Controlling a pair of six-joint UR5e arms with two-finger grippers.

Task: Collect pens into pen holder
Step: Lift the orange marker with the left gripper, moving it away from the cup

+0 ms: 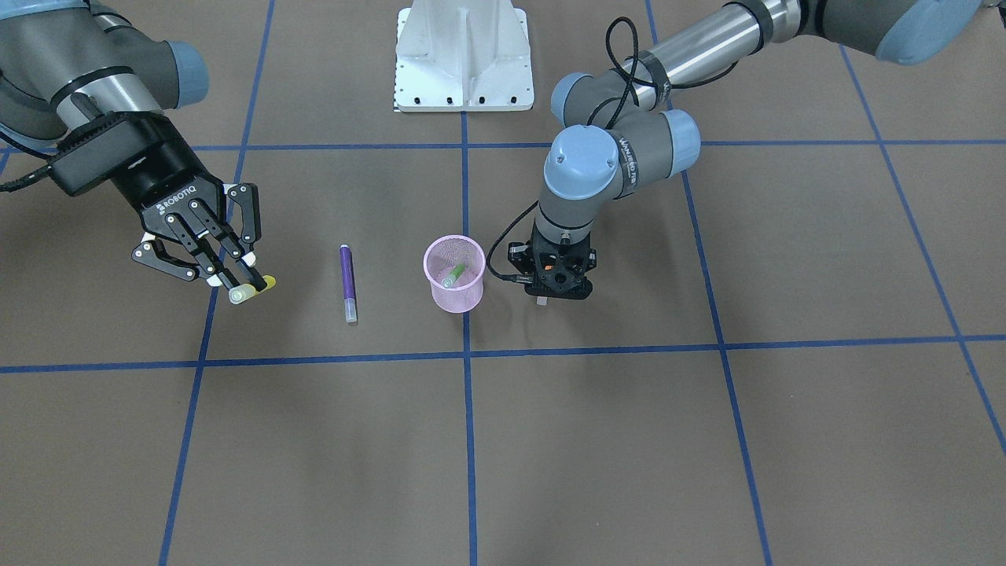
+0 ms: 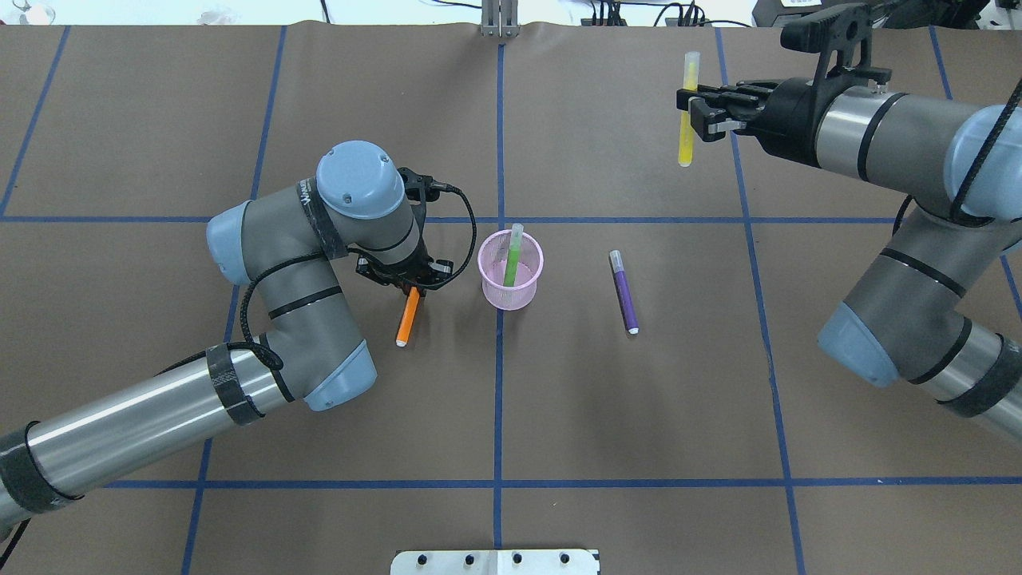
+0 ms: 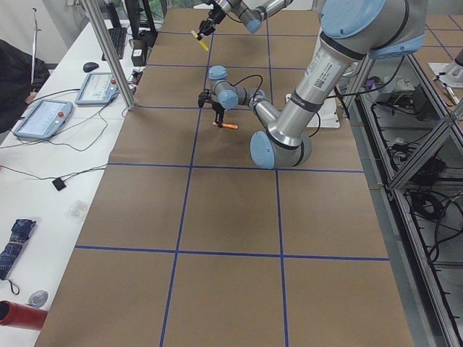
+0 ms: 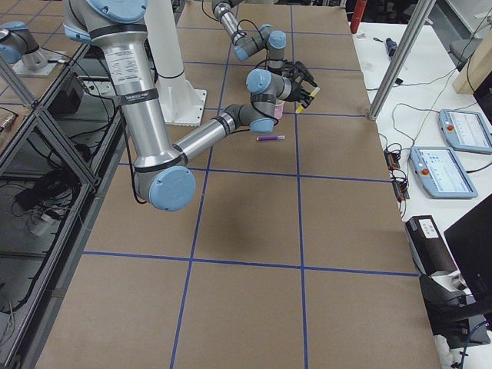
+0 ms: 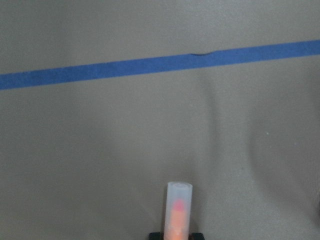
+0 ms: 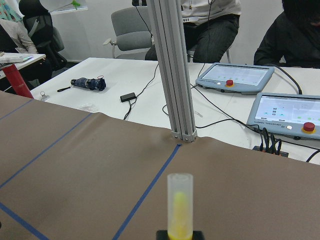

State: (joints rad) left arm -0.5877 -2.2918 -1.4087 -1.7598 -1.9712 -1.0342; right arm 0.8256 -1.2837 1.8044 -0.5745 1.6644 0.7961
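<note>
With only the green pen (image 2: 509, 267) in the pink cup (image 2: 515, 298), the left gripper (image 2: 412, 289) was closing on the orange pen (image 2: 407, 319) beside it, the right gripper (image 2: 695, 113) held the yellow pen (image 2: 685, 145) aloft, and the purple pen (image 2: 623, 292) lay on the table (image 2: 559, 399).

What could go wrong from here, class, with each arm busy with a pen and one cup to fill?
1. The left end effector is closing on the slim orange pen close beside the small pink wire-mesh cup; a swing could tip the cup.
2. The slim green pen leans in the cup's mouth, so an incoming pen might hit it and bounce out.
3. The right end effector holds the slim yellow pen aloft; both arms could crowd the cup together.
</note>
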